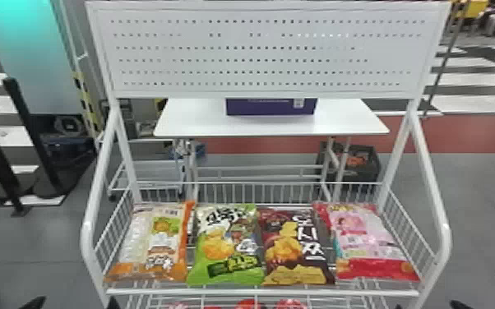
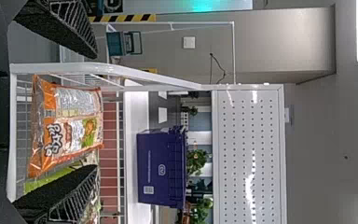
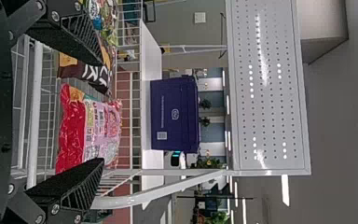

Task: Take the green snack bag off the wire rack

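The green snack bag [image 1: 227,246] lies on the wire rack [image 1: 259,292], second from the left, between an orange-and-white bag and a brown one. My left gripper [image 1: 74,303] is at the bottom edge, in front of the rack's left corner; my right gripper [image 1: 428,305] is low by the right corner. In the left wrist view the left gripper [image 2: 95,112] stands open, and one finger partly covers the green bag [image 2: 51,180]. The right gripper [image 3: 105,113] is open in the right wrist view, facing the pink-and-red bag. Neither gripper touches a bag.
Neighbouring bags are orange-and-white [image 1: 158,242], brown [image 1: 296,246] and pink-and-red [image 1: 368,242]. Tubular side frames [image 1: 90,230] and a perforated panel [image 1: 259,53] bound the rack. Red items lie on a lower level. Behind stands a white table [image 1: 193,119] with a purple box [image 1: 270,107].
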`<action>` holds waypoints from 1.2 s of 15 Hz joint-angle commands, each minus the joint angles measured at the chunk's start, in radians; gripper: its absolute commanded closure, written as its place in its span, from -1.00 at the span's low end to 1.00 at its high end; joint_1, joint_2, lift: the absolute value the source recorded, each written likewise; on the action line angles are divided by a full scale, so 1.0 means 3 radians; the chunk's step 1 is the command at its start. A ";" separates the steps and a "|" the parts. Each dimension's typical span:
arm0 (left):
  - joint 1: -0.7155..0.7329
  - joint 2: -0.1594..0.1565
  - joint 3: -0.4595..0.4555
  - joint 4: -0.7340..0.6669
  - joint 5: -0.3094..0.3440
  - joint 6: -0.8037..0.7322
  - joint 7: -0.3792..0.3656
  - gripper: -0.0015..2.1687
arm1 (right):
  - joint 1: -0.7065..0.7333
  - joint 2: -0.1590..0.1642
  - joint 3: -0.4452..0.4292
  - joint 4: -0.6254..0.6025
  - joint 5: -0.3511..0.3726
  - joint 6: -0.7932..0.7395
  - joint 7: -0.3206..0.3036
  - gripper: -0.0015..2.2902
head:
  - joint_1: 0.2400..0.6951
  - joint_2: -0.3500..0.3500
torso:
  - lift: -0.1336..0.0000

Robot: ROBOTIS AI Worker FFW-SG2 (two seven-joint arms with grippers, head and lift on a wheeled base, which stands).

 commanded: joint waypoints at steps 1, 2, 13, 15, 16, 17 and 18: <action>0.0005 0.0000 0.0005 -0.0004 0.0000 0.0000 0.0000 -0.96 | 0.0000 0.0000 0.0000 0.0000 0.0000 -0.0010 0.0000 -0.85 | 0.14 0.00 | 1.00; 0.0005 0.0000 0.0000 -0.0004 0.0000 0.0000 0.0000 -0.96 | 0.0000 0.0000 0.0000 0.0000 0.0000 -0.0010 0.0000 -0.85 | 0.14 0.00 | 1.00; -0.0323 0.0000 -0.0246 0.0083 -0.0010 0.0133 -0.0051 -0.96 | 0.0026 0.0010 0.0010 -0.0015 0.0015 -0.0031 0.0000 -0.85 | 0.14 0.00 | 1.00; -0.0670 -0.0005 -0.0465 0.0170 -0.0005 0.0378 -0.0041 -0.96 | 0.0026 0.0015 0.0020 -0.0015 0.0031 -0.0031 0.0000 -0.85 | 0.14 0.00 | 1.00; -0.0819 -0.0020 -0.0552 0.0206 0.0010 0.0552 -0.0031 -0.96 | 0.0026 0.0021 0.0026 -0.0015 0.0041 -0.0031 0.0000 -0.85 | 0.14 0.00 | 1.00; -0.0998 -0.0041 -0.0665 0.0267 0.0015 0.0706 -0.0031 -0.96 | 0.0031 0.0021 0.0026 -0.0015 0.0046 -0.0031 0.0000 -0.85 | 0.14 0.00 | 1.00; -0.1197 -0.0072 -0.0788 0.0349 0.0010 0.0971 -0.0020 -0.96 | 0.0036 0.0026 0.0026 -0.0010 0.0046 -0.0031 0.0000 -0.85 | 0.14 0.00 | 1.00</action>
